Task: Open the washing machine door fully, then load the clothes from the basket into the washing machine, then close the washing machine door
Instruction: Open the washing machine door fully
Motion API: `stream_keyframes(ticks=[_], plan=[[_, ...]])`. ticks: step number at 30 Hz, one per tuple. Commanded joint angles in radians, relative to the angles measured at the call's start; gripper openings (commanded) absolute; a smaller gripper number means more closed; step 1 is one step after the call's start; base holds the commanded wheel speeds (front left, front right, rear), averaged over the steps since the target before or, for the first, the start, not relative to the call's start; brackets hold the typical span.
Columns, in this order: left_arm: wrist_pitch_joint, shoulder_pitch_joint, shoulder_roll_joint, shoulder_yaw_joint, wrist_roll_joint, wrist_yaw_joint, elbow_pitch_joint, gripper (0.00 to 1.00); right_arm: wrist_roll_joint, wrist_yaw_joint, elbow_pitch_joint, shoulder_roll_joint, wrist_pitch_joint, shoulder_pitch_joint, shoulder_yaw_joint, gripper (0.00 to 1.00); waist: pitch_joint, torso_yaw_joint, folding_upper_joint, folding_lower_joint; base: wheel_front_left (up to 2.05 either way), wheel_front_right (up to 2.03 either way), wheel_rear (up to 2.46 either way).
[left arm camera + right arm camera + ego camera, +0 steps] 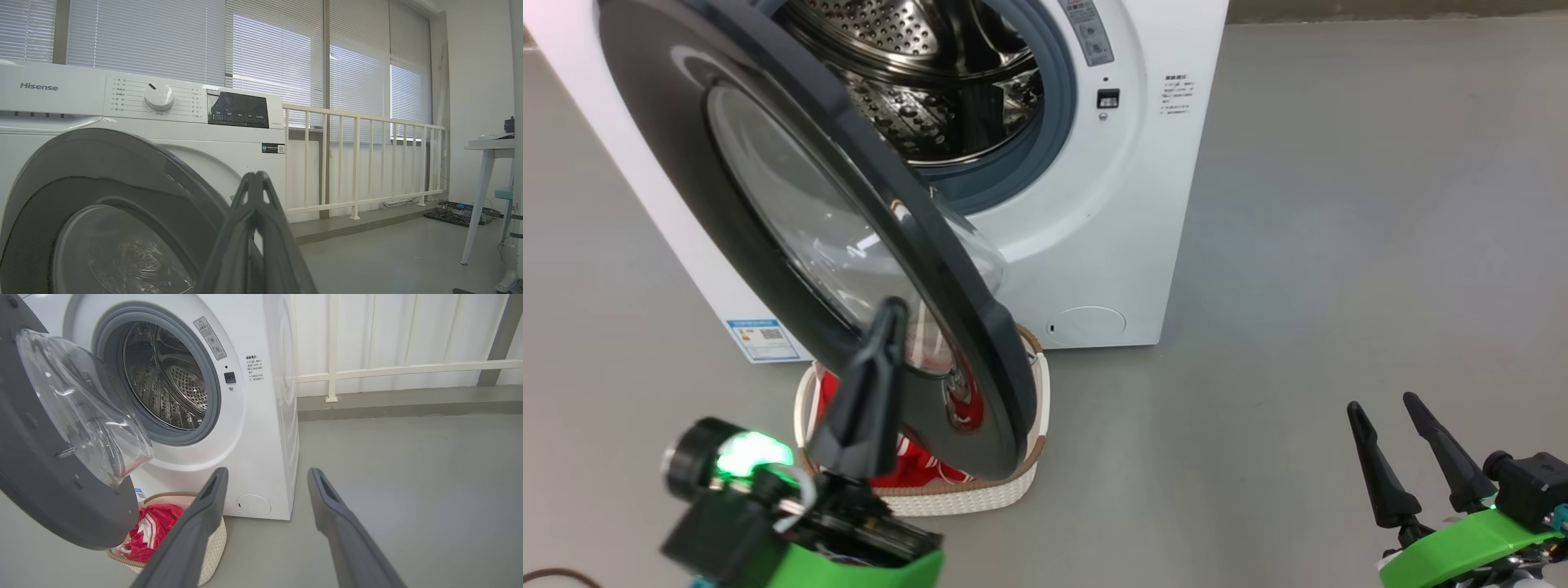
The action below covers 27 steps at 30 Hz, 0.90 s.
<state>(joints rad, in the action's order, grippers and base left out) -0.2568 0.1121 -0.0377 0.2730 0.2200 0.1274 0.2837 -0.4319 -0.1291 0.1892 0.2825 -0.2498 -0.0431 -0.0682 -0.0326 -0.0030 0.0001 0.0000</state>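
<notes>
Nearest to me, low on the left, is my left gripper (888, 314). Its two dark fingers are pressed together into one point that aims away from me, up toward the washing machine door (792, 220). The tip lies over the door's outer face in the head view, but I cannot tell whether it touches. In the left wrist view the joined fingers (255, 212) rise just beside the door's dark rim.

The door is swung partway out from the washing machine (1111, 229). It is hinged on the left, and its free edge points toward me. Its face runs from far left to near right. The clear glass bowl bulges to the right, toward the open drum (923, 90).

The basket (980, 498) sits on the floor (1339, 245), close against the machine's front and under the door's near edge. The door hides much of it, so I cannot judge its long axis. The clothes (923, 469) lie inside it as a red heap with white stripes. The right wrist view shows them bunched in the basket below the door's rim.

My right gripper (1380, 402) is near me on the right, well apart from the machine. Its fingers are spread, with nothing between them, and they point away from me. A blue label sticker (762, 339) sits low on the machine's front, at the left.
</notes>
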Motion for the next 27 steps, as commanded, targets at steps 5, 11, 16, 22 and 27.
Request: stream_keyframes(ticks=[5, 11, 16, 22, 27], plan=[[-0.005, 0.050, -0.013, 0.074, 0.037, -0.007, -0.002, 0.00, 0.012, -0.002, -0.024, 0.015, -0.012, -0.040, -0.030, 1.00, 0.000, -0.019, -0.0001, 0.0000, 0.00, 0.00, 0.00], [-0.005, 0.085, -0.013, 0.163, 0.078, -0.017, -0.058, 0.00, 0.013, -0.002, -0.025, 0.014, -0.012, -0.046, -0.036, 1.00, -0.008, -0.033, -0.0001, 0.0000, 0.00, 0.00, 0.00], [-0.005, 0.130, -0.013, 0.222, 0.127, -0.032, -0.143, 0.00, 0.012, -0.002, -0.025, 0.011, -0.012, -0.058, -0.046, 1.00, -0.023, -0.051, -0.0001, 0.0000, 0.00, 0.00, 0.00], [-0.005, 0.168, -0.013, 0.270, 0.182, -0.053, -0.268, 0.00, 0.011, -0.002, -0.026, 0.005, -0.012, -0.071, -0.052, 1.00, -0.046, -0.078, -0.0001, 0.0000, 0.00, 0.00, 0.00], [-0.005, 0.186, -0.013, 0.299, 0.229, -0.071, -0.362, 0.00, 0.009, -0.002, -0.023, 0.001, -0.012, -0.082, -0.057, 1.00, -0.062, -0.098, -0.0001, 0.0000, 0.00, 0.00, 0.00]])
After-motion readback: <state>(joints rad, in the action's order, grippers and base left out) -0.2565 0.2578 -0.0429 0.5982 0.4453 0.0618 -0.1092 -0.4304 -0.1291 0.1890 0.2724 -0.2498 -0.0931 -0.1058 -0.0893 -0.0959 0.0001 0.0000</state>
